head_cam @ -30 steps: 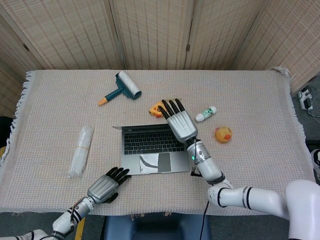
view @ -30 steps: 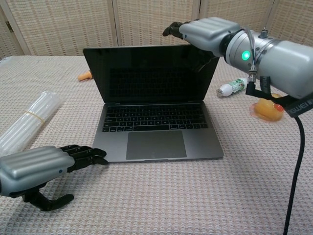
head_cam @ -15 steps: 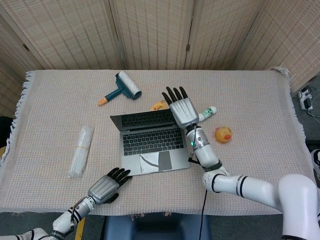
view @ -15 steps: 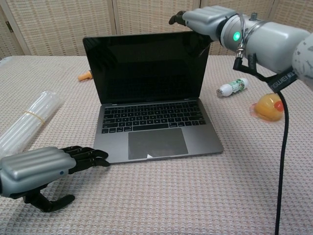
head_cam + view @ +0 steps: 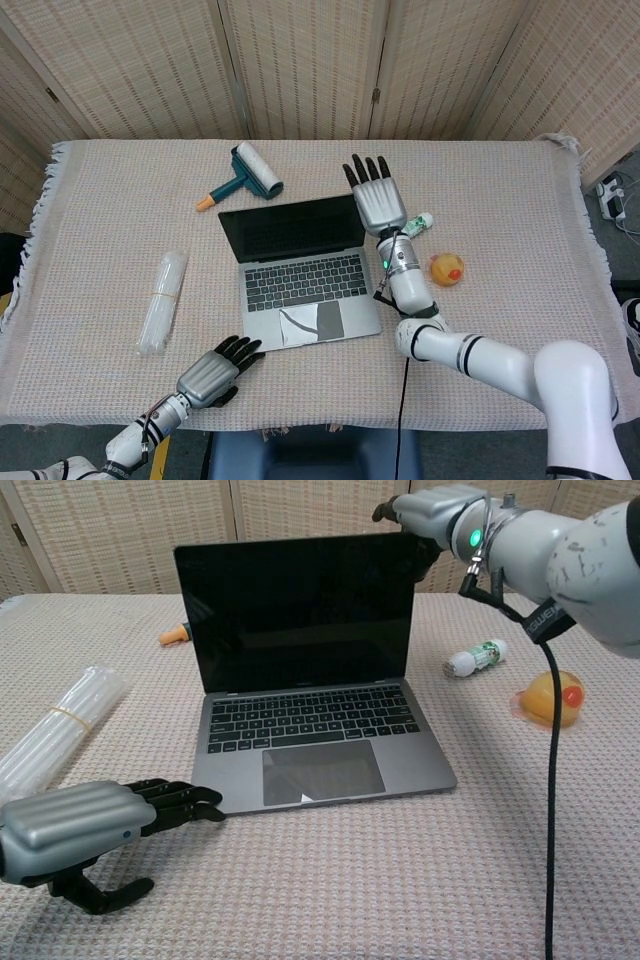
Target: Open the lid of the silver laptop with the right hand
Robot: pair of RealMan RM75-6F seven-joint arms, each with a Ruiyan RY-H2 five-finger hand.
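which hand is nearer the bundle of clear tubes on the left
Left. The left hand rests on the table just in front of the clear tube bundle, toward the robot. The right hand is across the laptop, at the lid's far corner.

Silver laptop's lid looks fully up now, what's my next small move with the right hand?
Probably lift the right hand up and away from the silver laptop's lid: the dark screen already stands open past upright, keyboard fully exposed, so more pushing seems unnecessary.
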